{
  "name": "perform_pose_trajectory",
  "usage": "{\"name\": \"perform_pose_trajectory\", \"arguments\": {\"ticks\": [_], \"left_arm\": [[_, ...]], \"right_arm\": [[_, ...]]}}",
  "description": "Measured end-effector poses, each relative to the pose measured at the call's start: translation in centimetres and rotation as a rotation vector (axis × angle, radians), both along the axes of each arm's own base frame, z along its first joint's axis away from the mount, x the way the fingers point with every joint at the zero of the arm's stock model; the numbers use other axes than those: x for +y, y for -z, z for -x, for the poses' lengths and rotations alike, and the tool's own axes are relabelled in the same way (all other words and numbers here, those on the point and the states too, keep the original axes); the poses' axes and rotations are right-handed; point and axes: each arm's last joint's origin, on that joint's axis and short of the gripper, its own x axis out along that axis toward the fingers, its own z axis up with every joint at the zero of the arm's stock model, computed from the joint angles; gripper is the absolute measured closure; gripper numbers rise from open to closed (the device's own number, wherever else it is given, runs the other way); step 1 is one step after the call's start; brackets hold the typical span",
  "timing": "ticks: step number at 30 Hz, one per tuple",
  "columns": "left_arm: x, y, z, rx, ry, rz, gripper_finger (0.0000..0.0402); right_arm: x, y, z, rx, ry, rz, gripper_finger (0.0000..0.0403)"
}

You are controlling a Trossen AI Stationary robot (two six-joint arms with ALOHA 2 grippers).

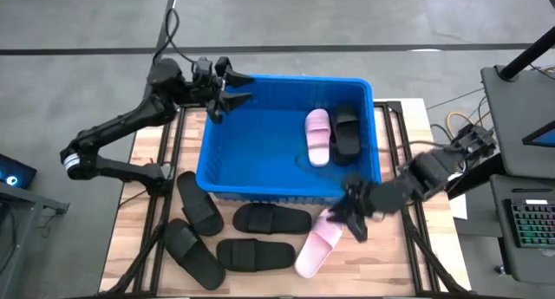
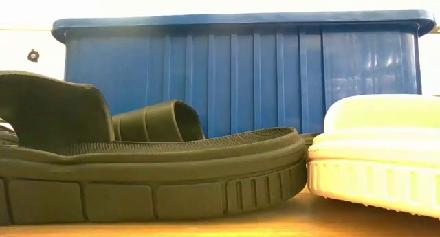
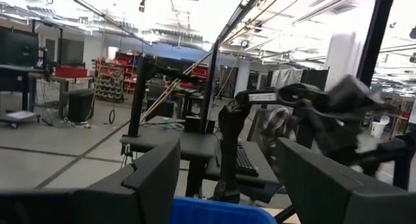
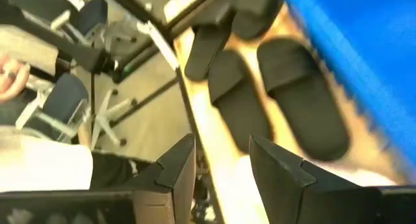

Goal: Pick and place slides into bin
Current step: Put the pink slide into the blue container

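The blue bin [image 1: 290,185] stands mid-table and holds one pink slide [image 1: 317,136] and one black slide [image 1: 347,133] at its right end. A second pink slide [image 1: 317,243] lies on the table in front of the bin's right corner, beside several black slides [image 1: 271,218]. My right gripper [image 1: 351,214] is open, high over this pink slide's far end [image 4: 229,185], which shows pale between its fingers. My left gripper [image 1: 227,89] is open and empty above the bin's far left corner [image 3: 214,212]. My right gripper is high above the pink slide's far end [image 4: 229,185] and comes at it slanting down from the table's right. The fingers do not touch it. The slide lies flat on the table.
Black slides lie on the near left of the table [image 1: 199,204], [image 1: 192,251], [image 1: 254,254]; one fills the front of the low view [image 2: 151,175]. A desk with a keyboard [image 1: 529,221] stands off the table's right. A person [image 4: 26,152] shows beyond the table.
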Motion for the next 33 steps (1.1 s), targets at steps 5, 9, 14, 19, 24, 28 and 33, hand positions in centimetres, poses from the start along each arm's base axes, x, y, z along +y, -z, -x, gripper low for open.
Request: {"name": "perform_pose_trajectory", "arguments": {"ticks": [5, 9, 14, 19, 24, 28, 33], "left_arm": [[0.4, 0.6, -0.7, 0.022, 0.006, 0.037, 0.0164], [0.8, 0.8, -1.2, 0.021, 0.035, 0.148, 0.0164], [0.9, 0.8, -1.5, 0.002, 0.055, 0.197, 0.0164], [1.0, 0.9, -1.7, 0.001, 0.055, 0.196, 0.0164], [0.9, 0.7, -1.6, -0.019, 0.057, 0.183, 0.0164], [0.9, 0.6, -1.6, -0.027, 0.058, 0.178, 0.0164], [0.9, 0.6, -1.6, -0.026, 0.058, 0.18, 0.0164]], "right_arm": [[2.6, 2.0, -0.7, 0.097, 0.0, -0.024, 0.0268], [4.2, 5.1, -1.1, 0.285, 0.006, 0.059, 0.0247], [5.6, 9.8, -1.9, 0.605, 0.095, 0.119, 0.0205], [7.4, 13.9, -3.8, 0.758, 0.058, 0.14, 0.0166], [8.5, 17.0, -4.9, 0.852, 0.044, 0.17, 0.0144], [8.7, 18.5, -5.5, 0.85, 0.108, 0.205, 0.0138], [9.0, 20.0, -6.7, 0.751, 0.2, 0.283, 0.014]]}}
